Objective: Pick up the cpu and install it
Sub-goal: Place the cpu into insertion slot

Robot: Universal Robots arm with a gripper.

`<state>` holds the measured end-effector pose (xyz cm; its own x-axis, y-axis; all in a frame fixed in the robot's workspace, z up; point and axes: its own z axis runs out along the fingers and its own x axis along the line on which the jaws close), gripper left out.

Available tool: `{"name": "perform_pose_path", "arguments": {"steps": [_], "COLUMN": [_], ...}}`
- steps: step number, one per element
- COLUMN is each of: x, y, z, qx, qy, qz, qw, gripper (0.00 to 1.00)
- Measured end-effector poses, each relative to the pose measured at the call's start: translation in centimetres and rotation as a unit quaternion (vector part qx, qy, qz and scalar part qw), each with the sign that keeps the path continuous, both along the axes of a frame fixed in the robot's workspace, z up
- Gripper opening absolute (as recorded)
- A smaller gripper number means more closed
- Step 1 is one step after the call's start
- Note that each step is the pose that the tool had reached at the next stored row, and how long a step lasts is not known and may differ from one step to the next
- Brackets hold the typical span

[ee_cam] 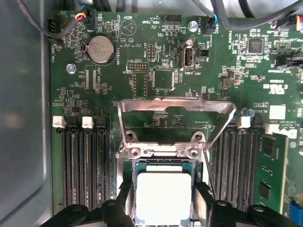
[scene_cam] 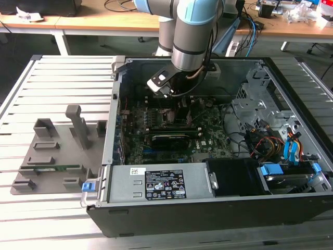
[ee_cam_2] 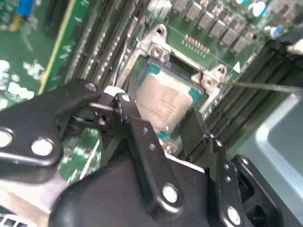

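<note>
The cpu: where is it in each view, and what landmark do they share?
Exterior view: the arm covers its spot on the board.
First wrist view: cpu between the memory slots.
Second wrist view: cpu beside the memory slots.
Landmark: the screwed metal bracket next to it.

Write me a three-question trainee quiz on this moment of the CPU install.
1. Multiple choice: the gripper is nearest to: A coin battery, B cpu, C memory stick.
2. True or false: the socket's metal frame is closed down over the cpu.
3. Fill in: the arm reaches into an open computer ____.
Key: 1 B; 2 false; 3 case.
</note>
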<state>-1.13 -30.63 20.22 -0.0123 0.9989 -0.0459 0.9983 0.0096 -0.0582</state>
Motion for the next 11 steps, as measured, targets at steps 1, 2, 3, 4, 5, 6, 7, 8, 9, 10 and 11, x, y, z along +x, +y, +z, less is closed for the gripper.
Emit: {"name": "perform_pose_path", "arguments": {"steps": [1, 2, 3, 4, 5, 6, 7, 8, 9, 10, 11], "x": [0.00, -0.01, -0.39, -0.67, -0.68, -0.69, -0.69, -0.68, -0.68, -0.68, -0.68], "y": [0.02, 0.05, -0.04, -0.74, -0.93, -1.24, -1.31, -1.32, -1.32, -1.32, -1.32], "z": [0.65, 1.17, 2.16, 2.16, 2.16, 2.16, 2.16, 2.47, 2.96, 3.24, 3.48], "qx": [0.0001, 0.0000, 0.0158, 0.0313, 0.0321, 0.0329, 0.0329, 0.0314, 0.0311, 0.0309, 0.0308], "qy": [-0.0003, -0.0006, -0.0028, -0.0048, -0.0049, -0.0050, -0.0050, -0.0049, -0.0050, -0.0050, -0.0050], "qz": [0.000, 0.000, 0.000, 0.000, 0.001, 0.001, 0.001, 0.001, 0.001, 0.001, 0.001], "qw": [1.0000, 1.0000, 0.9999, 0.9995, 0.9995, 0.9994, 0.9994, 0.9995, 0.9995, 0.9995, 0.9995], "gripper": [0.61, 0.61, 0.41, 0.16, 0.11, 0.11, 0.11, 0.11, 0.11, 0.11, 0.11]}}
